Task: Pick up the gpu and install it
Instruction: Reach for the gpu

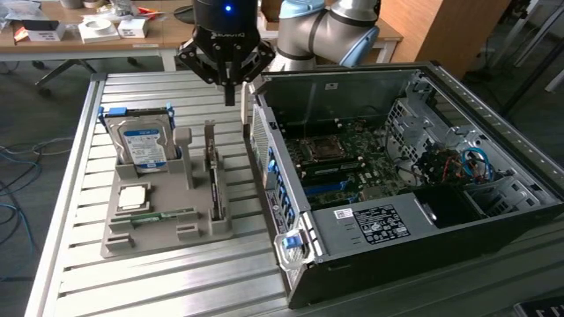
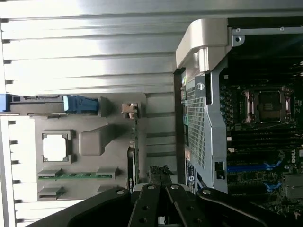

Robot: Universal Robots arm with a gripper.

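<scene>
Your jaws hang closed and empty over the counter (image 1: 176, 281). The gpu (image 1: 214, 178) stands on edge in the grey holder (image 1: 123, 246), at their 6 o'clock. Descend closed and you likely strike its edge, or clip the computer case (image 1: 423, 267) at 3 o'clock.

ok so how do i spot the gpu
On the exterior view's left of the open case, a grey tray sits on the slatted table. The gpu is the thin dark card standing on edge along the tray's case-side edge. Unlike it, the hard drive is boxy and blue-labelled, and the memory stick sits low.
</scene>
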